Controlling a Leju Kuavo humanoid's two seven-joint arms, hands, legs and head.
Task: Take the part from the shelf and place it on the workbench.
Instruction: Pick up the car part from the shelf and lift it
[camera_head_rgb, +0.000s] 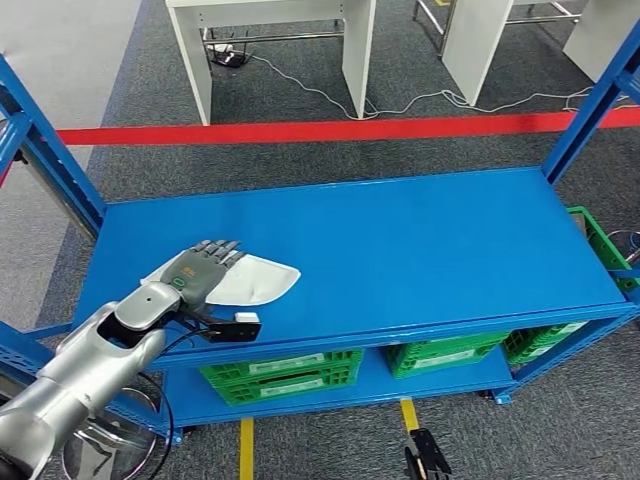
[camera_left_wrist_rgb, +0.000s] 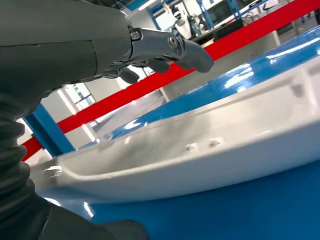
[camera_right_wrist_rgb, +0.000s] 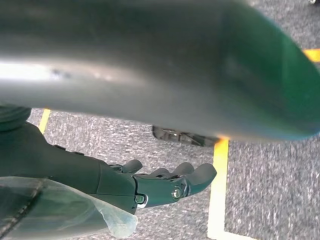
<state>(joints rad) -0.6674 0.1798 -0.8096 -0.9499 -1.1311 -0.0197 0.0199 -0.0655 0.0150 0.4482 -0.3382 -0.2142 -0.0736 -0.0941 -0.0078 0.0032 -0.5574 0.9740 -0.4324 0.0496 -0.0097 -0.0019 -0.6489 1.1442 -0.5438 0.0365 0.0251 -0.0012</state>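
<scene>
A flat white part (camera_head_rgb: 256, 280) with a pointed end lies on the left of the blue shelf's top board (camera_head_rgb: 423, 240). My left hand (camera_head_rgb: 200, 268) reaches over its near left end, fingers stretched flat above it. In the left wrist view the fingers (camera_left_wrist_rgb: 166, 47) hover over the part (camera_left_wrist_rgb: 188, 150) with a gap between them, and the thumb lies below its rim. Nothing is gripped. My right hand (camera_right_wrist_rgb: 158, 185) hangs low over the grey carpet, fingers loosely extended and holding nothing.
Green crates (camera_head_rgb: 279, 375) (camera_head_rgb: 445, 352) sit on the shelf's lower board, and another (camera_head_rgb: 604, 245) stands at the right end. Blue uprights (camera_head_rgb: 53, 160) (camera_head_rgb: 592, 100) frame the shelf. Beyond a red floor line (camera_head_rgb: 340, 128) stand white table legs (camera_head_rgb: 355, 40) and cables.
</scene>
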